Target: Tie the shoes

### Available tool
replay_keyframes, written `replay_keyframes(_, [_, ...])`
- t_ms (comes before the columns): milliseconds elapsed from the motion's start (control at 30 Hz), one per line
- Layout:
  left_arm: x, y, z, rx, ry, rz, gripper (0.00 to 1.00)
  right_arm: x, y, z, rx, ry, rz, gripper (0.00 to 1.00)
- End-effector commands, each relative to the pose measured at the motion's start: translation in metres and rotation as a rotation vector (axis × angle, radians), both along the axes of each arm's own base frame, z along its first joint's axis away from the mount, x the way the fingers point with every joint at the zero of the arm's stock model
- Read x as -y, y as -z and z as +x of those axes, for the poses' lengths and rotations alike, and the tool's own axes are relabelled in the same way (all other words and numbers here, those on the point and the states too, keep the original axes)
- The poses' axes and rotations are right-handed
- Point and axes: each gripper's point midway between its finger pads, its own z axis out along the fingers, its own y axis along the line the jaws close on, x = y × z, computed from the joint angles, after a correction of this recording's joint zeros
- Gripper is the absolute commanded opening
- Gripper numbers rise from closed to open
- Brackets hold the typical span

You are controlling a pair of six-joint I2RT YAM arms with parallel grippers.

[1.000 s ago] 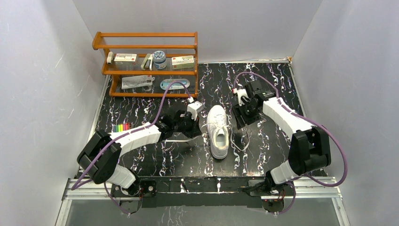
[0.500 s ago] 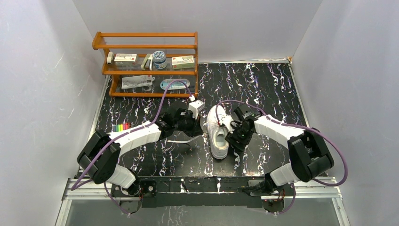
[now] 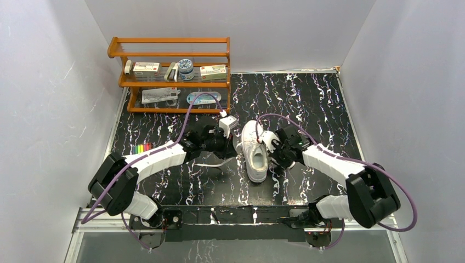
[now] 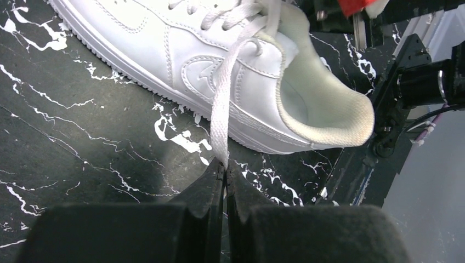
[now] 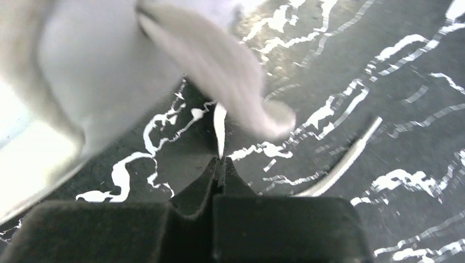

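Two tools flanked the sneaker, which lay near the middle of the table, well away from every edge. Its long axis ran from the far edge toward the near edge. The heel opening looked to be at the near end, though the overhead view was too small to be sure.

The left tool sat just beside the shoe's left flank and the right tool just beside its right flank. Neither arm was clearly the nearer; each had its own side.

The left tool's fingers were pressed fully together, pinching the left-side lace. This flat strand came from the top eyelets and ran down across the side panel to the fingertips, well above the table.

The right tool's fingers were likewise closed with no gap. A thin white strip, the right-side lace, rose from between their tips toward the shoe. That view was blurred, so the grip read as a pinch on the lace rather than plainly showing one. A loose lace end lay on the table just beside that tool, untouched.

Both strands left the shoe sideways, square to its long axis. By my judgement, the next move depended on carrying each strand over the tongue toward the opposite side.
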Motion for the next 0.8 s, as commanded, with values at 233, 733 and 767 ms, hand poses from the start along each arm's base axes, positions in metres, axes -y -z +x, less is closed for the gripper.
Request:
replay_keyframes(233, [0.017,-0.061,0.008,0.135,0.083,-0.115,0.0,-0.028,-0.128,0.036,0.313,0.147,0.304,0.0])
replay_keyframes(733, [0.048,-0.092,0.017,0.285,0.284,-0.188,0.0,-0.084,-0.229,0.016,0.484,-0.321,0.562,0.0])
replay_keyframes(767, [0.049,-0.094,0.017,0.293,0.292,-0.2,0.0,-0.087,-0.231,0.014,0.48,-0.34,0.576,0.0])
